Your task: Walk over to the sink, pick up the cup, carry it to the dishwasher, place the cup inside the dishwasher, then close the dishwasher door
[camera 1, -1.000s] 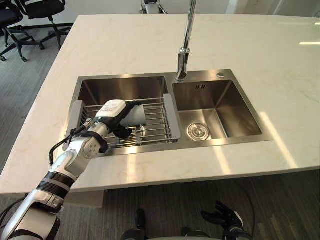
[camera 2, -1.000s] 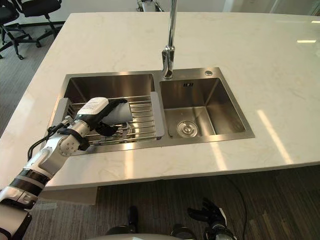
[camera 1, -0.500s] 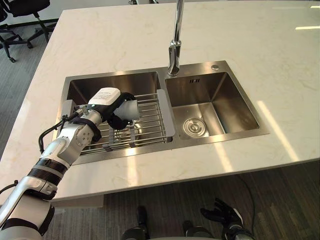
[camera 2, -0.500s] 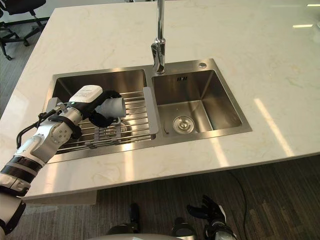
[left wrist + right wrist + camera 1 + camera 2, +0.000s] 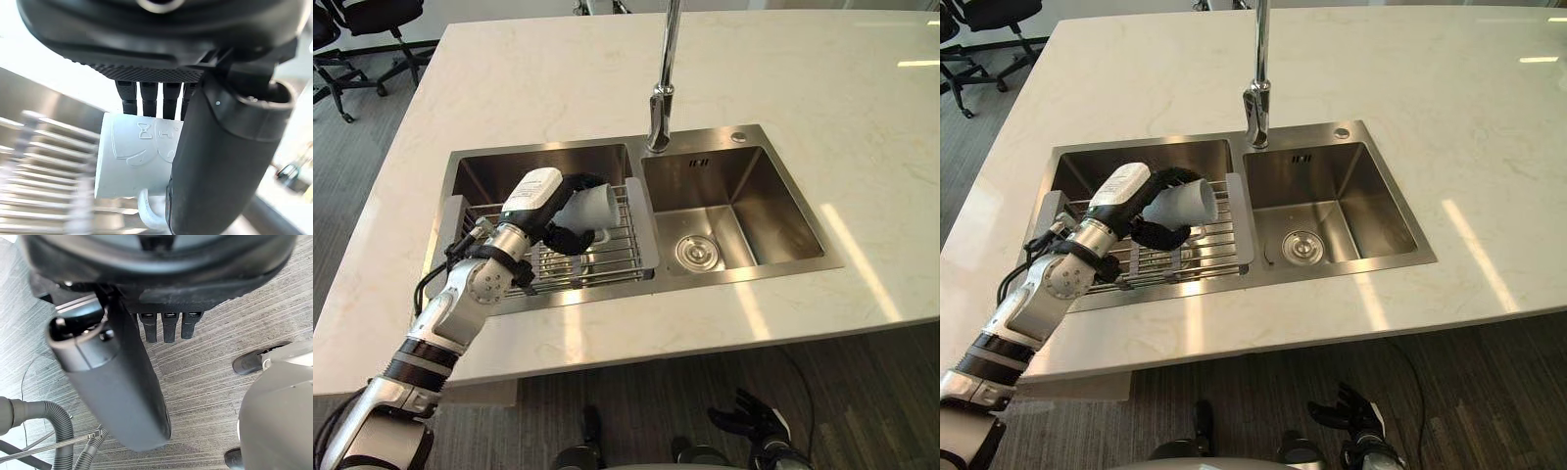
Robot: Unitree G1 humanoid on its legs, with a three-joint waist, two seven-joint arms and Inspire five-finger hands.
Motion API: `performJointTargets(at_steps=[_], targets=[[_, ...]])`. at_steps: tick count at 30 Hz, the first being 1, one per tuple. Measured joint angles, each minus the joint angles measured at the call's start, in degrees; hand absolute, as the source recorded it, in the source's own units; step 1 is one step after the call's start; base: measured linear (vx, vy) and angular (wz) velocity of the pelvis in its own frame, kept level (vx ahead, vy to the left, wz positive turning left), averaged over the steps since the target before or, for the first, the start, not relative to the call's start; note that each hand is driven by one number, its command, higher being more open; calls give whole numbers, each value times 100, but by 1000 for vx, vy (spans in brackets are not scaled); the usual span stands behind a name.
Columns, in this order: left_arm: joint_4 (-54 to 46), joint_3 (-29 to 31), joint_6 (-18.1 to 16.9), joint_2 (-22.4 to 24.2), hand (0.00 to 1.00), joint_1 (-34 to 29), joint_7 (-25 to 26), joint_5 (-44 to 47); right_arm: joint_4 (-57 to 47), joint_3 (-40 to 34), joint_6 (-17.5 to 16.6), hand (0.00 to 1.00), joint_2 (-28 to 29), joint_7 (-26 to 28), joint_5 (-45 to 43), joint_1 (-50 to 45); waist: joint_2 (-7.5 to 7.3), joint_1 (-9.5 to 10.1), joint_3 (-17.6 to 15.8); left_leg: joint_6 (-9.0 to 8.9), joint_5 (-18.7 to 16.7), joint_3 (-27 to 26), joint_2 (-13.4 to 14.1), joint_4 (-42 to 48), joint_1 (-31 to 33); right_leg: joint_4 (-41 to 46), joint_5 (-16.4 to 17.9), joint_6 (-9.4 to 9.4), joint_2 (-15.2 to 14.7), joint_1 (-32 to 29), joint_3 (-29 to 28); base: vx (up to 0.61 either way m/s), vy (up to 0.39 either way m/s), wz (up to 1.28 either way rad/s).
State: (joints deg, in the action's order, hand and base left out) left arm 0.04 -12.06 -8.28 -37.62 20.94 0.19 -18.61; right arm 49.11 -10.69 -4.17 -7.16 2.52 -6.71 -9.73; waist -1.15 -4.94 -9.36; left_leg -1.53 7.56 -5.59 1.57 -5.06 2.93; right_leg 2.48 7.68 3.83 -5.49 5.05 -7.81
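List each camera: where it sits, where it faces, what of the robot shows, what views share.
Left eye view: head, looking down at the sink; left hand grips the cup over the rack, right hand low.
Right eye view: beside it, same scene.
Left wrist view: left wrist, along the left hand to the cup.
Right wrist view: right wrist, along the right hand to the floor.
Shared: the cup, in both eyes and left wrist.
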Motion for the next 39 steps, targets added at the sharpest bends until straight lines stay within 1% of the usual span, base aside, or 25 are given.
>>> performJointTargets(at_steps=[5,9,11,12,13,16,19,20,22,24,25,26,27,28,29,30,31,32,33,34,35,36,37,38,39], targets=[[-789,376,-99,532,30,-327,224,486,1,-10,1,90,1,-7,0,-38,10,42,9,0,39,11,18,-4,0,66,0,1,21,-30,-2,-62,-15,0],[-1322,845,-215,1104,30,-838,430,1383,3,-13,1,90,1,-8,-4,-101,23,92,18,-49,51,38,50,-30,0,84,1,3,57,-27,13,-62,-22,2],[-1488,1021,-253,1336,30,-1058,489,1856,3,-16,1,90,1,-8,-6,-122,29,102,24,-53,76,52,62,-29,0,105,1,3,72,-27,21,-44,-25,3],[-1597,1108,-259,1478,30,-1201,493,2170,3,-19,1,90,1,-9,-15,-131,30,107,29,-24,108,54,67,-27,-4,117,1,3,78,-27,22,0,0,0],[-1633,1131,-275,1541,30,-1265,493,2321,3,-20,1,90,1,-9,-24,-138,30,111,34,-7,123,54,67,-25,-6,123,1,4,80,-28,22,-35,-21,1],[-1846,1226,-304,1957,30,-1690,492,2940,2,-26,1,90,13,-12,-65,-170,30,145,97,0,133,30,67,-5,-40,169,-2,8,80,-23,-2,-16,-6,-3],[-2034,1272,-310,2288,30,-2049,491,3304,1,-29,1,90,59,-18,-99,-202,23,200,170,-20,117,-32,91,-9,-72,169,-13,26,90,-26,-70,-23,-8,-11],[-2098,1291,-318,2360,30,-2135,496,3367,0,-28,1,90,71,-20,-101,-201,22,227,171,-50,95,-63,105,-6,-81,169,-16,32,96,-35,-106,-30,-13,-27],[-2342,1338,-356,2592,30,-2489,551,3616,0,-28,2,90,107,-28,-102,-209,18,280,191,-57,92,-188,153,-3,-117,176,-29,46,133,-76,-222,-43,-25,-27],[-2479,1336,-368,2721,30,-2714,596,3766,-14,-27,3,90,122,-59,-104,-213,10,328,200,-61,90,-291,185,-1,-144,189,-51,52,155,-112,-326,-31,-25,-28],[-2513,1323,-381,2817,30,-2795,595,3800,-41,-29,9,90,126,-71,-104,-220,4,375,215,-59,91,-338,195,0,-142,190,-82,68,162,-143,-381,-22,-21,-27],[-2529,1323,-380,2859,30,-2832,591,3817,-92,-28,20,90,138,-81,-105,-224,-3,376,219,-57,92,-354,195,2,-139,207,-97,79,162,-151,-392,-22,-18,-21],[-2614,1324,-380,2954,30,-2909,598,3892,-265,-29,24,90,192,-110,-104,-284,-35,387,207,-42,73,-436,205,59,-110,231,-136,121,160,-192,-434,-31,-3,-22],[-2765,1311,-380,3015,30,-2966,603,3953,-487,-29,28,90,280,-134,-105,-341,-80,407,198,-7,-51,-490,249,356,71,255,-197,155,163,-267,-453,-40,1,-25],[-2829,1292,-380,3022,30,-2967,605,3953,-595,-27,30,90,318,-144,-105,-345,-92,421,199,0,-146,-509,290,565,208,282,-244,183,183,-316,-447,-68,-4,-33],[-2965,1267,-382,3030,30,-2967,608,3949,-776,-22,38,90,377,-166,-104,-342,-88,453,199,2,-374,-538,412,1017,471,408,-331,247,247,-479,-368,-94,-2,-36],[-3038,1250,-394,3039,30,-2958,605,3947,-930,-22,39,90,428,-189,-105,-321,-86,491,196,59,-604,-570,531,1382,644,628,-341,257,255,-625,-105,-112,-11,-35],[-3056,1230,-394,3055,30,-2959,606,3947,-986,-22,38,90,434,-203,-105,-317,-79,501,188,73,-664,-581,562,1495,668,730,-342,259,257,-658,49,-140,6,-24],[-3072,1187,-398,3118,30,-2959,605,3945,-1031,-30,36,90,435,-237,-105,-273,-24,557,176,132,-694,-612,617,1540,663,909,-326,307,259,-694,262,-168,5,-5],[-3080,1210,-430,3204,30,-2971,609,3946,-1016,-26,52,90,448,-263,-106,-206,41,566,137,212,-665,-615,662,1536,629,2014,85,260,237,-948,541,-165,16,8],[-3081,1219,-436,3210,30,-3000,611,3946,-1016,-20,53,90,454,-260,-106,-211,41,568,137,252,-639,-610,664,1527,600,2627,284,315,219,-1011,624,-167,3,32],[-3091,1262,-463,3214,30,-3127,610,3946,-1015,-20,56,90,461,-257,-113,-235,28,589,150,315,-592,-608,633,1506,548,3604,552,491,157,-985,730,-90,1,35],[-3103,1287,-474,3219,30,-3197,611,3946,-1016,-22,55,90,458,-258,-115,-235,26,604,159,339,-572,-610,615,1496,548,3909,607,543,139,-938,757,-115,-34,38],[-3129,1356,-496,3247,30,-3337,628,3947,-1016,-22,55,90,446,-261,-116,-220,5,685,191,344,-495,-614,561,1464,588,4192,637,580,127,-813,771,-105,-76,22],[-3147,1407,-497,3241,30,-3420,655,3946,-1008,-14,55,90,444,-257,-116,-222,-78,789,273,340,-422,-626,484,1450,715,3987,444,553,97,-739,758,-187,-115,9]])
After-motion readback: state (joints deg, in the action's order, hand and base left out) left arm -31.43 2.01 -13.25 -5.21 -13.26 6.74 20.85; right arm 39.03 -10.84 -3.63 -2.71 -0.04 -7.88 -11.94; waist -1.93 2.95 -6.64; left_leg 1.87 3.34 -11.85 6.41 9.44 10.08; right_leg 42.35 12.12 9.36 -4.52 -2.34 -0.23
